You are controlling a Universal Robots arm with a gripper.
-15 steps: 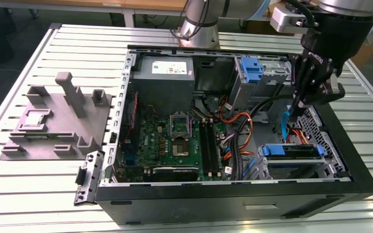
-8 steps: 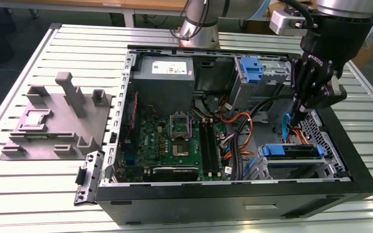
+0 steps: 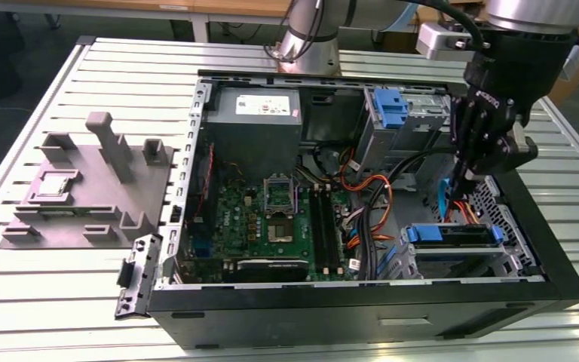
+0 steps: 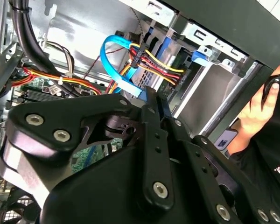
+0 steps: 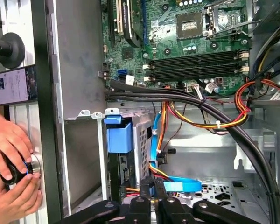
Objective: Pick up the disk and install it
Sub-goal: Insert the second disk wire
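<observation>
Open computer case (image 3: 370, 302) lies on a slatted metal counter (image 3: 58, 302), grey fixture block (image 3: 88, 188) beside it. End effector (image 3: 467, 185) is inside the case, fingers together, above the disk (image 3: 451, 235) seated in its bay. A person's hands (image 5: 11, 172) rest outside the case wall.

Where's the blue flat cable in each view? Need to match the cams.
Exterior view: the blue flat cable hangs inside the computer case, towards the exterior view's right, just above the blue tab of the drive cage.
Second wrist view: the cable loops beside the red-yellow wire bundle.
First wrist view: the cable runs along the cage, then bends flat.
Shared landmark: that blue tab.
</observation>
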